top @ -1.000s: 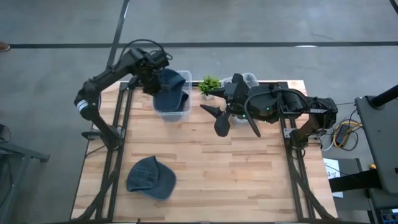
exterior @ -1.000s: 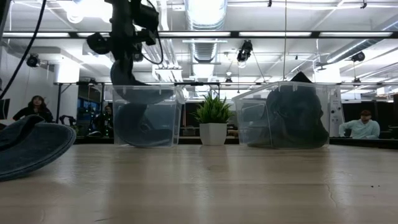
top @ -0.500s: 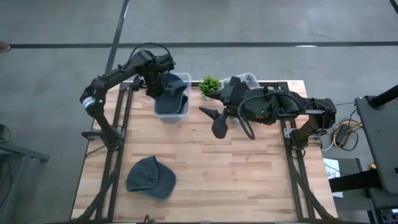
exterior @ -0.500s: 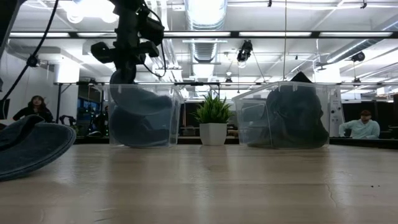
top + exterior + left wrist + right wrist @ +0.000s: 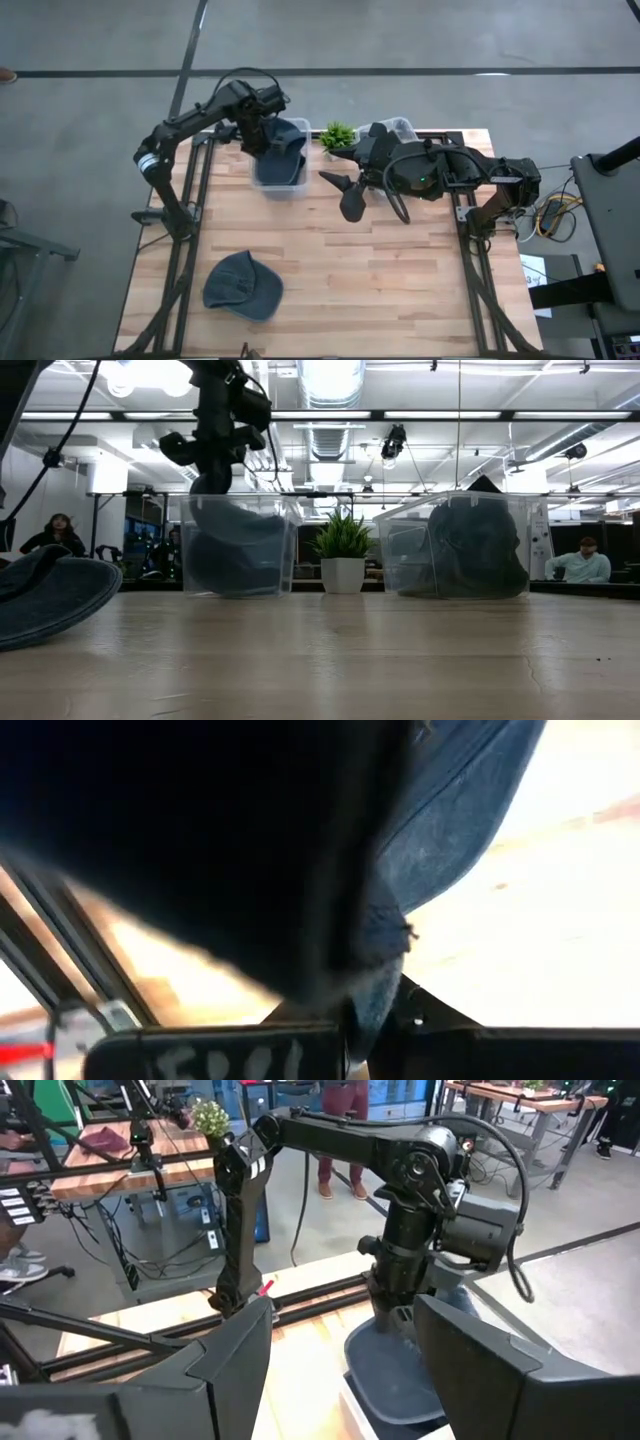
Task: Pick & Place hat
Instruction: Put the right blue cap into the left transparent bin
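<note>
A blue cap (image 5: 280, 150) sits in the left clear bin (image 5: 277, 186) at the table's far edge, and shows through the bin wall in the low view (image 5: 235, 545). My left gripper (image 5: 263, 128) stands above that bin, shut on the cap. A second blue cap (image 5: 243, 285) lies on the table near the left front, crown up. My right gripper (image 5: 339, 192) hovers open over the table's middle, right of the bin, touching nothing. Its wrist view looks at the left arm and the cap (image 5: 392, 1372). The right clear bin (image 5: 462, 545) holds dark caps. My left gripper holds the blue cap by an edge of its cloth (image 5: 385, 935), pinched between the two fingers. The fingers come from above, pointing down into the bin. The cap hangs below them, and its lower part (image 5: 235, 565) rests inside the bin.
A small potted plant (image 5: 337, 135) stands between the two bins at the far edge. The right arm covers much of the right bin (image 5: 398, 128). Bare wood (image 5: 380, 280) lies across the table's near half. People sit in the room behind (image 5: 585, 565).
My left gripper has moved toward the table's right, over the left bin, and gone down a little. The cap, which hung partly above the rim, has dropped slightly and still hangs partly above it. My right gripper has barely moved.
</note>
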Controlling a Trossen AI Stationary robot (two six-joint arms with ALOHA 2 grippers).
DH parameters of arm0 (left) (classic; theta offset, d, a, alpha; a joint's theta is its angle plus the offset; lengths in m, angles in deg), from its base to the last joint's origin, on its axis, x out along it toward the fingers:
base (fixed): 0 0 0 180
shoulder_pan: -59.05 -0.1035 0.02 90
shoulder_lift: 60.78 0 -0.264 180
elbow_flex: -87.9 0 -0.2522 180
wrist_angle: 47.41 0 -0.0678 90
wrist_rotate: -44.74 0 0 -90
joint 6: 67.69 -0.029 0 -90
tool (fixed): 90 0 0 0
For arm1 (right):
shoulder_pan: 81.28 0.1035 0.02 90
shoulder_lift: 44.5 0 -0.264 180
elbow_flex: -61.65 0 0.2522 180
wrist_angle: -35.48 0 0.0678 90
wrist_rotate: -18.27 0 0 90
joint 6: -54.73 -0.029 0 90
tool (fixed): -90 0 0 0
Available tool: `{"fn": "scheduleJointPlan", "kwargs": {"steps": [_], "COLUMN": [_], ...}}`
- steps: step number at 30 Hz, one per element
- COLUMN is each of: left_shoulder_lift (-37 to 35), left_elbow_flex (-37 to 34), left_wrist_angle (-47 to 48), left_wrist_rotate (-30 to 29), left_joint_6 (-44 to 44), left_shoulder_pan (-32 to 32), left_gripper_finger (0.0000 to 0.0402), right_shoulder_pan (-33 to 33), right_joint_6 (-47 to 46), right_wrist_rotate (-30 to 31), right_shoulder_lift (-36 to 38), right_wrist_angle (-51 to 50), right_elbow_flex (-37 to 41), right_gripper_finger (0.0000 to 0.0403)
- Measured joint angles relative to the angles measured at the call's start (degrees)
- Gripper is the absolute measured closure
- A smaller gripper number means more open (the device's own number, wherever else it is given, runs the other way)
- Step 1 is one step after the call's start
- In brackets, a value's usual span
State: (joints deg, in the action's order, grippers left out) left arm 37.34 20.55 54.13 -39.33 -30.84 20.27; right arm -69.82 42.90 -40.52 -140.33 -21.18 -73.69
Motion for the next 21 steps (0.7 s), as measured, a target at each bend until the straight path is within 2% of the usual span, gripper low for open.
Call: {"fn": "scheduleJointPlan", "kwargs": {"steps": [3,7,21], "left_shoulder_lift": [0.00,0.08,4.27], "left_elbow_flex": [1.22,1.27,1.24], "left_wrist_angle": [-0.23,-0.09,0.69], "left_wrist_rotate": [-1.87,-1.45,-2.34], "left_joint_6": [-1.88,-5.64,-8.91], "left_shoulder_pan": [0.35,0.69,3.18], "left_gripper_finger": [0.0391,0.0391,0.0390], "right_shoulder_pan": [-0.08,-0.11,-0.11], "right_joint_6": [0.00,0.02,-0.21], "right_wrist_rotate": [0.10,0.30,0.44], "right_shoulder_lift": [0.00,0.00,0.09], "right_wrist_angle": [0.00,0.02,0.42], "right_elbow_flex": [0.00,0.00,1.38], "right_gripper_finger": [0.0167,0.0169,0.0170]}}
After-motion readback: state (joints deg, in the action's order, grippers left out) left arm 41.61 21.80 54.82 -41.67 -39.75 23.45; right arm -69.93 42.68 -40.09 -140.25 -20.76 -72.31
